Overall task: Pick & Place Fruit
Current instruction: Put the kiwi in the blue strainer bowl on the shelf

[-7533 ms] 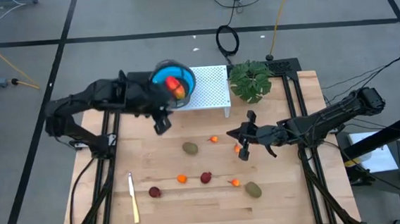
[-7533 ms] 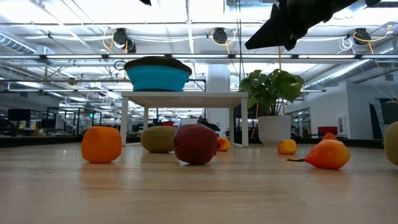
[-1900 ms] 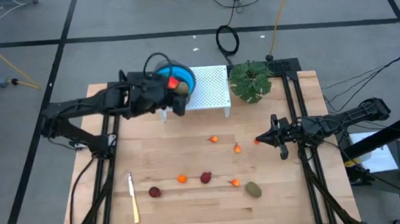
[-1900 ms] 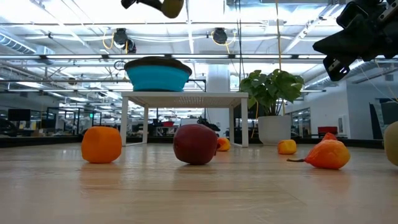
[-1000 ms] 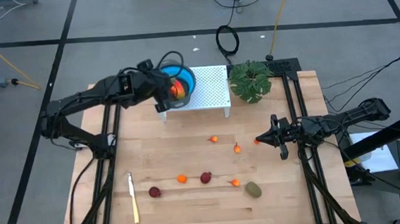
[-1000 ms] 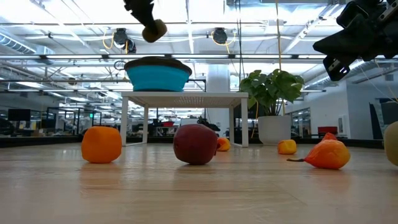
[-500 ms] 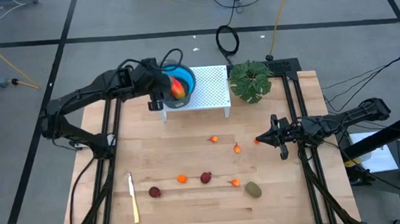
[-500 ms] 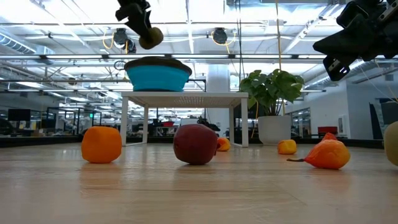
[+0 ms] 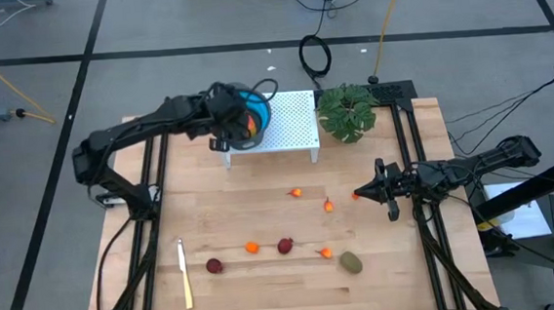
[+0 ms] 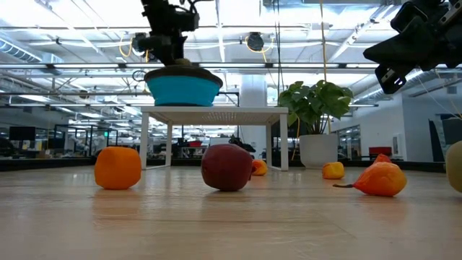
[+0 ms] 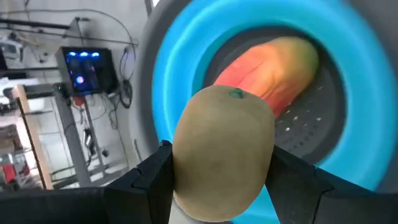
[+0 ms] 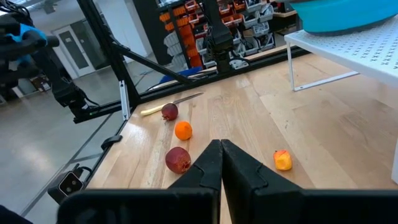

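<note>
My left gripper (image 9: 228,129) hangs over the left rim of the blue bowl (image 11: 373,93), shut on an olive-brown oval fruit (image 11: 224,149). The bowl stands on a white perforated stand (image 9: 292,125) and holds an oblong red-orange-yellow fruit (image 11: 267,65). On the table lie another olive-brown oval (image 9: 350,263), two dark red balls (image 9: 285,245) (image 9: 213,266) and small orange pieces (image 9: 252,246) (image 9: 296,192) (image 9: 329,206). My right gripper (image 9: 361,195) is shut and holds nothing, raised at the table's right side. My left gripper pinches the olive-brown oval by its two opposite sides (image 11: 180,155), one finger (image 11: 152,180) on each flank. The fingers slant down from the table's left side. The oval is down at the bowl's rim, its green-marked end (image 11: 236,93) toward the bowl.
A leafy plant (image 9: 346,111) stands right of the stand at the far edge. A cream-yellow knife (image 9: 184,272) lies near the front left. Bare wood lies between the stand and the scattered fruit.
My left gripper has sunk toward the blue bowl and rolled about its own axis, keeping hold of the olive-brown oval. In the low view the oval, seen above the bowl before, is now hidden behind the gripper.
</note>
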`<act>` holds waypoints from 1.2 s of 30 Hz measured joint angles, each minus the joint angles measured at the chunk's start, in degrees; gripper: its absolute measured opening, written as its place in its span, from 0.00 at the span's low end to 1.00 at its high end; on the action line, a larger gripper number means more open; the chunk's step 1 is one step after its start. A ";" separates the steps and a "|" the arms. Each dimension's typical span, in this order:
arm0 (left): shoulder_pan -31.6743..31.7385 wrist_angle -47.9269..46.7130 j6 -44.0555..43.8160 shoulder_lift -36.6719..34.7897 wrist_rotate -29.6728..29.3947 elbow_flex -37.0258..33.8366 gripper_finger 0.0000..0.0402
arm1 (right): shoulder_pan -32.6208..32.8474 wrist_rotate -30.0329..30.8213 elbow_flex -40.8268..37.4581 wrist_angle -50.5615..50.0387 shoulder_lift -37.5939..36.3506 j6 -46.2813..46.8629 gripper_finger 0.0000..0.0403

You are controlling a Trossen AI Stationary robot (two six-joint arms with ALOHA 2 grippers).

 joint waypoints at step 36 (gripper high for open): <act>2.60 -5.16 0.06 1.45 8.96 0.00 0.58 | 0.00 0.02 0.00 0.01 0.00 0.00 0.00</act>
